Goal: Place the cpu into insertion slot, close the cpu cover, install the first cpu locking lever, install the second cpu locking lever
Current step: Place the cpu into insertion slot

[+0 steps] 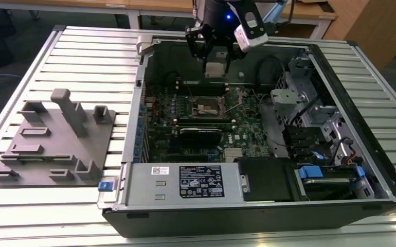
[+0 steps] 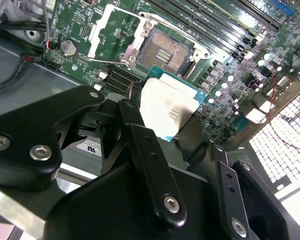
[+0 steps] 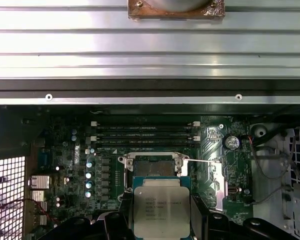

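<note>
My gripper hangs inside the open computer case, above the green board and toward the case's far wall. It is shut on the cpu, a flat silvery square held by its two side edges between the black fingers. In the second wrist view the cpu hovers apart from the insertion slot, which is bare with its dark contact field exposed. The insertion slot lies just beyond the chip's edge. The cpu cover is flipped open beside the socket. A thin wire lever stands released.
A grey box with a label spans the case's near side. Long memory slots run past the socket. Drive bays and cables fill the exterior view's right. A grey fixture sits on the slatted table at the exterior view's left.
</note>
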`<action>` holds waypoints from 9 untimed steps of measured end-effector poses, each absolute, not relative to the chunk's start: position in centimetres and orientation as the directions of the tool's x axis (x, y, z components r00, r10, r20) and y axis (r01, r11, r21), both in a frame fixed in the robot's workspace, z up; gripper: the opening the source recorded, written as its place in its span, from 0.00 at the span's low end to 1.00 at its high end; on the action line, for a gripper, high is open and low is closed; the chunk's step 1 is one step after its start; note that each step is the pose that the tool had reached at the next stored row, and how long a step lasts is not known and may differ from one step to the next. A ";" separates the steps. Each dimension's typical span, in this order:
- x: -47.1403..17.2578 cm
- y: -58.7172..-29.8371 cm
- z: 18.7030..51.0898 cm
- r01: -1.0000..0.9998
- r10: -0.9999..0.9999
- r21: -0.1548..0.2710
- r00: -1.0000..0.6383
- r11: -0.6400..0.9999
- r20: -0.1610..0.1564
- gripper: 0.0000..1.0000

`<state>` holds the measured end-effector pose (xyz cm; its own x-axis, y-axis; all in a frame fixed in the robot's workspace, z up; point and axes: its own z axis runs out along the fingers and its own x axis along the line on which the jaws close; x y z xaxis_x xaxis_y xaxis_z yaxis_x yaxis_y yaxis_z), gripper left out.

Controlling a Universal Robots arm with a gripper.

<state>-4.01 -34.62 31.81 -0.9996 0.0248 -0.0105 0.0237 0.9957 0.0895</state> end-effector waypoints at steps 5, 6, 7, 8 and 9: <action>-4.0 -34.6 31.8 0.024 0.025 0.089 -1.000 0.996 -0.011 0.54; -4.0 -34.6 31.8 0.024 0.025 0.090 -1.000 0.996 -0.011 0.54; -4.0 -34.6 31.7 0.024 0.025 0.090 -1.000 0.996 -0.011 0.54; -4.0 -34.6 31.7 0.024 0.025 0.090 -1.000 0.996 -0.011 0.54; -4.0 -34.6 31.6 0.024 0.025 0.090 -1.000 0.996 -0.011 0.54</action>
